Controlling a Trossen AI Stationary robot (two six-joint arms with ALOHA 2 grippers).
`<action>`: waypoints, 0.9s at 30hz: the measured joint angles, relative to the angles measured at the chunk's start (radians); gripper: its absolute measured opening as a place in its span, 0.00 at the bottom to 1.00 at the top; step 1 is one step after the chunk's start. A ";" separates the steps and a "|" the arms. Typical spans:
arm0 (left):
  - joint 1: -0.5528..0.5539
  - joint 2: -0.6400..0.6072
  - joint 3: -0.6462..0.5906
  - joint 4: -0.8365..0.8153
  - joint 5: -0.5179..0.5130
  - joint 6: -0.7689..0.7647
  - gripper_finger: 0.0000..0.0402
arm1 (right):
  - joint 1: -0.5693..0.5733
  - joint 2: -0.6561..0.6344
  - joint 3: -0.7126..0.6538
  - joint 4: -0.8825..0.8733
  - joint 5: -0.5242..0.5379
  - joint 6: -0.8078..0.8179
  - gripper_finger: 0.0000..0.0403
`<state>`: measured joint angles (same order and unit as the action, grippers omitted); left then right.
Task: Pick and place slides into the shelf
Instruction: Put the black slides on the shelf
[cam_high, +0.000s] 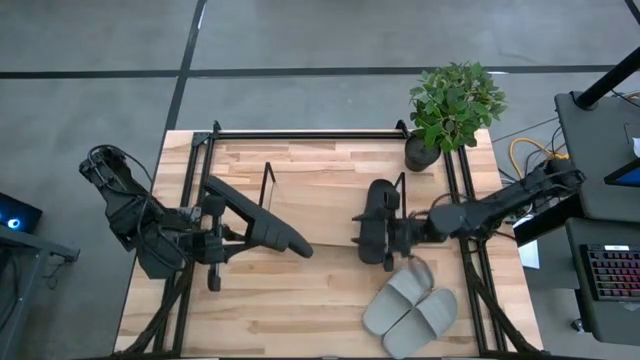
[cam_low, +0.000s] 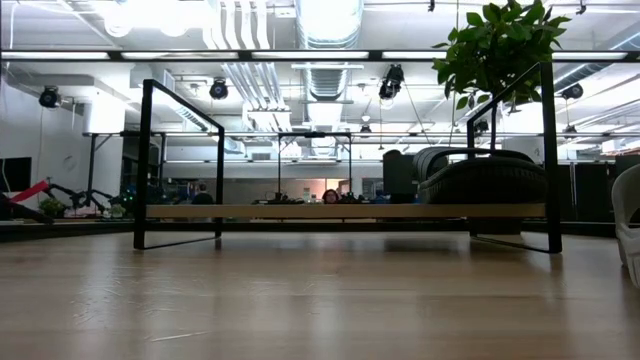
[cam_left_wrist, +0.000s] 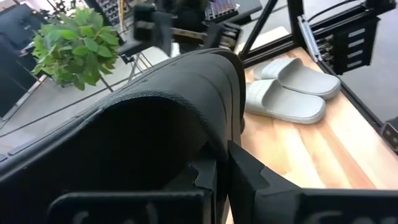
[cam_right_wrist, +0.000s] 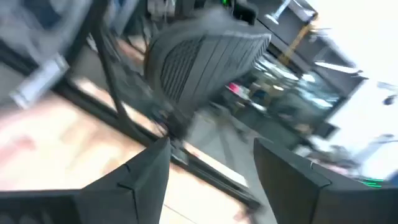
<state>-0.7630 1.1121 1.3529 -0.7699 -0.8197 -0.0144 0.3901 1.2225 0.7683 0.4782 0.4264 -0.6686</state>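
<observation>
The right gripper (cam_high: 400, 238) stands spread well above a matte black slide (cam_high: 377, 222) on the light wood shelf (cam_high: 320, 200). The left gripper (cam_high: 222, 243) pinches the other matte black slide (cam_high: 255, 218); the light grey pair (cam_high: 410, 308) lies nearby

Wooden table (cam_high: 300, 300) bearing shelf (cam_high: 320, 190), grey slides (cam_high: 412, 310)

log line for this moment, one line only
left gripper shut on black slide | right gripper open high above black slide on shelf | grey slides on table
</observation>
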 joint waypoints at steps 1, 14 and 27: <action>0.006 0.000 0.000 0.001 0.000 0.003 0.00 | 0.022 0.023 0.011 0.006 0.066 -0.044 0.55; 0.077 0.004 -0.016 0.031 -0.004 0.080 0.00 | 0.148 0.348 0.246 0.023 0.517 -0.359 0.54; 0.151 -0.040 -0.018 0.029 -0.054 -0.246 0.00 | 0.180 0.553 0.388 0.026 0.824 -0.650 0.54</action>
<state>-0.6119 1.0719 1.3346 -0.7414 -0.8734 -0.2601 0.5704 1.7755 1.1565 0.5037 1.2503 -1.3183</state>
